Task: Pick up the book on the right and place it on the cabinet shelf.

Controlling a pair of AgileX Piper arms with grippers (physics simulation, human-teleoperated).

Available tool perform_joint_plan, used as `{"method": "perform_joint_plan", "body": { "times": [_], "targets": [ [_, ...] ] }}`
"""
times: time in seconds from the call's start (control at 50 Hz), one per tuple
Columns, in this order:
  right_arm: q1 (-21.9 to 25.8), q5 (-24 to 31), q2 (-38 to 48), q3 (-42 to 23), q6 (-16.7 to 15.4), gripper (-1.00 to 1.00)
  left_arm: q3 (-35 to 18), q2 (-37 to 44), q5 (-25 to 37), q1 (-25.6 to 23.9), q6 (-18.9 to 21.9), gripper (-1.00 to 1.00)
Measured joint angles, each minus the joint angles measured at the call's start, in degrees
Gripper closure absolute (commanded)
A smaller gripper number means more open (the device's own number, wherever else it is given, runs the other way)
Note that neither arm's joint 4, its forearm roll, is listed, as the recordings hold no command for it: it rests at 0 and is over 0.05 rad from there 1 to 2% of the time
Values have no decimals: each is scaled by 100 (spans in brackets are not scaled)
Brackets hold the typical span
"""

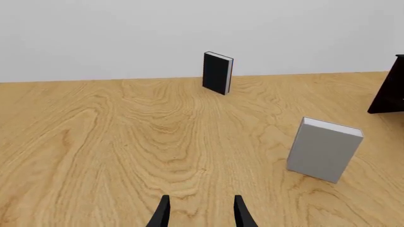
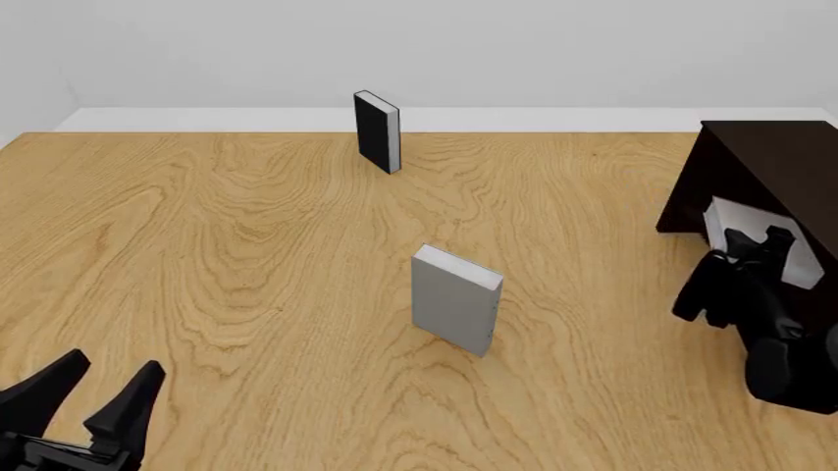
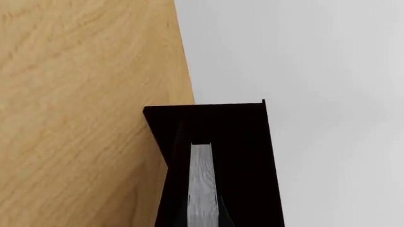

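Note:
The grey book (image 2: 736,218) with white page edges stands inside the shelf recess of the dark brown cabinet (image 2: 772,157) at the right edge of the table. My right gripper (image 2: 756,242) reaches into the recess and looks shut on the book. In the right wrist view the book's page edge (image 3: 202,179) runs between the dark fingers inside the cabinet (image 3: 246,142). My left gripper (image 2: 98,388) is open and empty near the front left; it also shows in the left wrist view (image 1: 200,210).
A second grey book (image 2: 454,299) stands upright mid-table, also in the left wrist view (image 1: 323,149). A thin black book (image 2: 377,130) stands at the far edge, also in the left wrist view (image 1: 218,72). The cabinet's corner (image 1: 391,90) shows there too.

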Motion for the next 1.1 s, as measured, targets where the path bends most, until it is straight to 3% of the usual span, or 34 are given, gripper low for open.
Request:
{"method": "perform_joint_plan", "body": {
  "times": [1.1],
  "targets": [
    [-192, 52, 597, -588, 32, 100, 0, -18, 65, -19, -5, -100]
  ]
}}
